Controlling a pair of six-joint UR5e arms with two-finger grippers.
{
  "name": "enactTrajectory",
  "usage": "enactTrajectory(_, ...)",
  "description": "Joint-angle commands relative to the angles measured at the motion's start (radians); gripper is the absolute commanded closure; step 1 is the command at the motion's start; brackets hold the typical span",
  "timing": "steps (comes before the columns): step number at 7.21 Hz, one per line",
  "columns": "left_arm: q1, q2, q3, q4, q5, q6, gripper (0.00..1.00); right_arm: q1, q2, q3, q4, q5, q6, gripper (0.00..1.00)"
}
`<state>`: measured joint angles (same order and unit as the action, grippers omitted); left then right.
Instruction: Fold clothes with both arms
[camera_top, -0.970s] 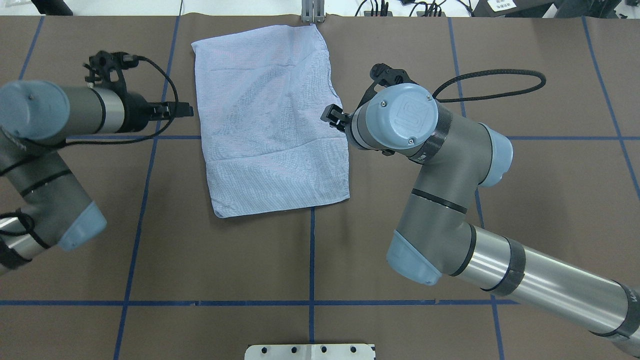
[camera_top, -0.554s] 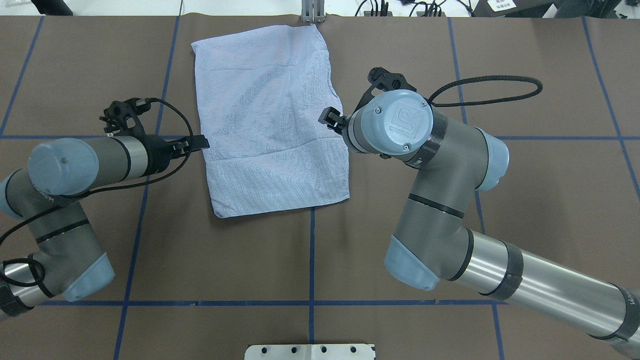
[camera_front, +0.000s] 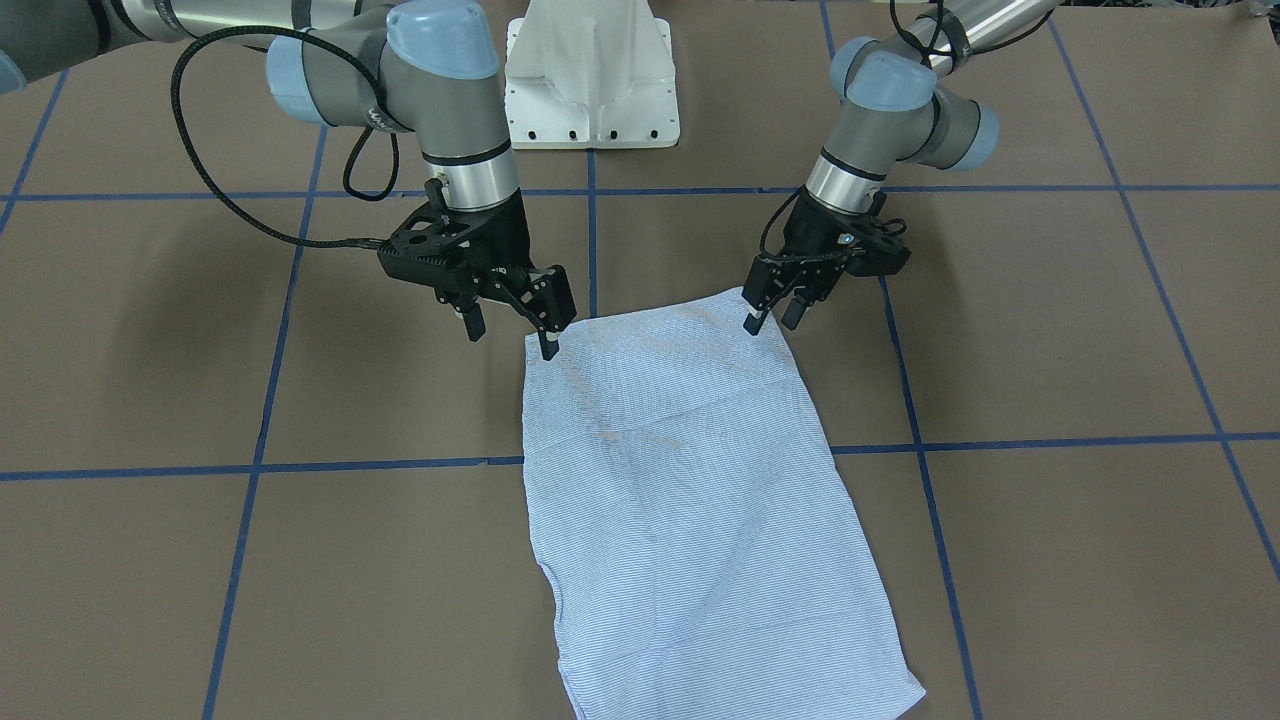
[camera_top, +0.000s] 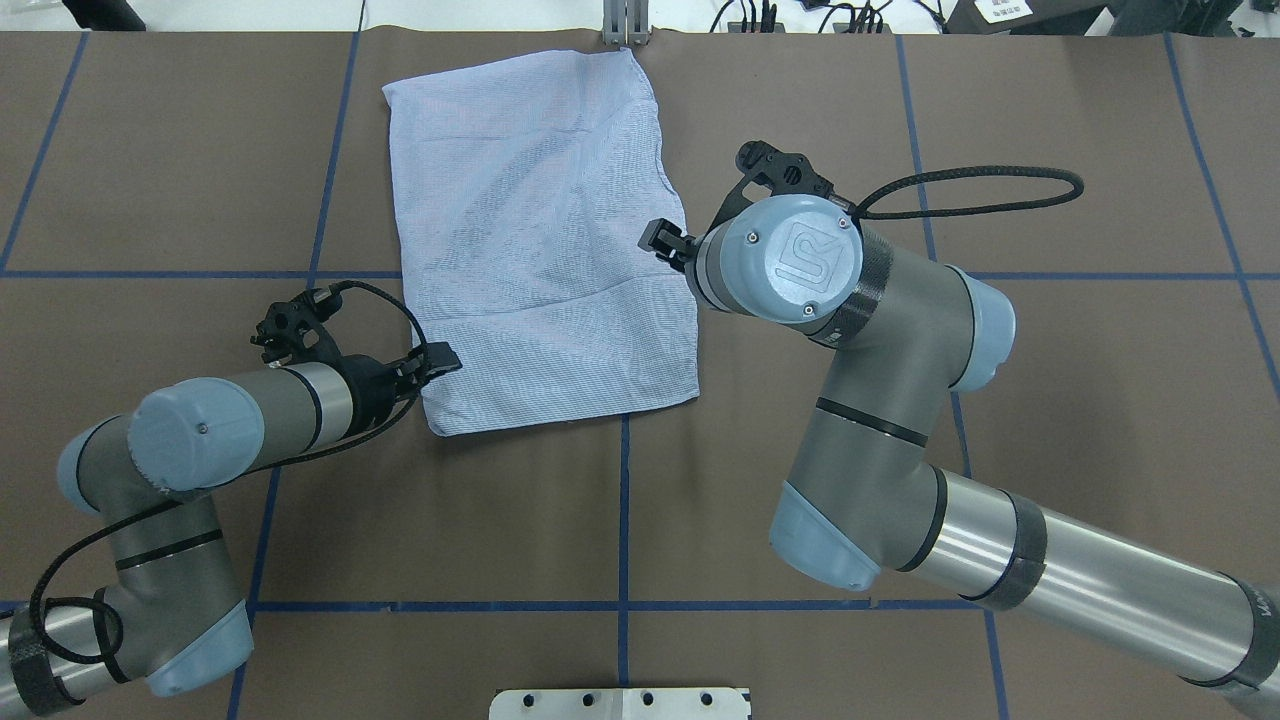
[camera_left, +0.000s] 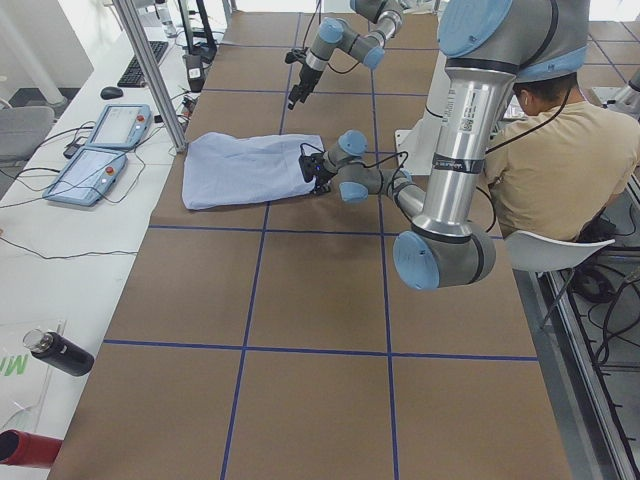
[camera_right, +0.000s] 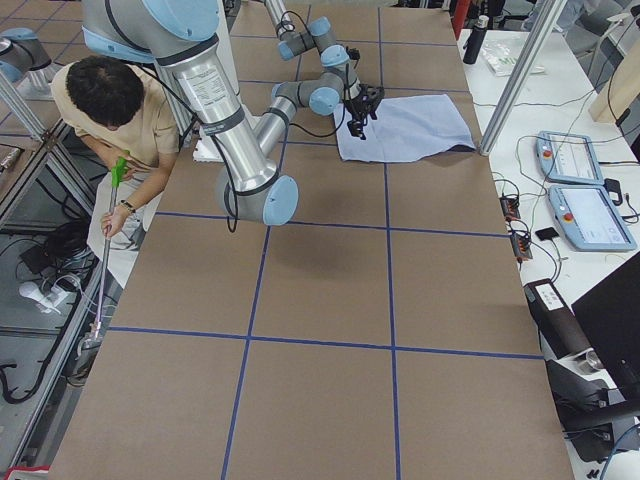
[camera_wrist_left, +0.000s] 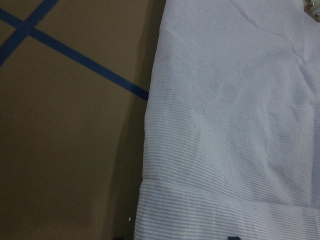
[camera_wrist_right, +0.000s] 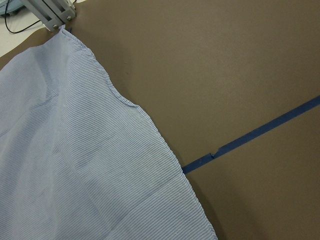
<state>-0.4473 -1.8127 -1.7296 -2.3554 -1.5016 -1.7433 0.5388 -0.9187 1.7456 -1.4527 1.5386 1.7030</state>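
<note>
The light blue-and-white striped shirt (camera_top: 540, 240) lies folded into a flat rectangle on the far middle of the brown table; it also shows in the front view (camera_front: 690, 500). My left gripper (camera_front: 768, 322) is open and hovers just over the shirt's near left corner; in the overhead view (camera_top: 445, 358) it sits at that edge. My right gripper (camera_front: 512, 340) is wide open, held well above the shirt. In the overhead view (camera_top: 655, 236) it sits over the shirt's right edge. Both wrist views show mostly cloth (camera_wrist_left: 240, 125) (camera_wrist_right: 75, 150) and table.
The white pedestal base (camera_front: 590, 90) stands at the robot's side of the table. A metal post (camera_top: 625, 25) stands at the far edge by the shirt's far corner. A seated person (camera_left: 560, 170) and touch panels (camera_left: 100, 150) are beside the table.
My left arm has swung toward the robot along the shirt's left edge, from beside its middle to its near left corner. The right arm has barely moved. The shirt lies unchanged.
</note>
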Motion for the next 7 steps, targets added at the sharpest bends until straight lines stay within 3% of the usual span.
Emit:
enactTrajectory(1, 0.022, 0.001, -0.001, 0.002, 0.008, -0.005, 0.26, -0.005, -0.003, 0.002, 0.000, -0.005, -0.002, 0.02)
enactTrajectory(5, 0.048, 0.003, -0.005, 0.002, 0.008, -0.005, 0.32, -0.016, -0.005, 0.002, 0.002, -0.017, -0.002, 0.02)
enactTrajectory(6, 0.048, 0.003, -0.007, 0.002, 0.008, -0.021, 0.54, -0.017, -0.005, 0.002, 0.002, -0.017, -0.002, 0.02)
enactTrajectory(7, 0.048, 0.003, -0.013, 0.002, 0.008, -0.039, 0.98, -0.028, -0.003, -0.001, 0.003, -0.018, 0.001, 0.02)
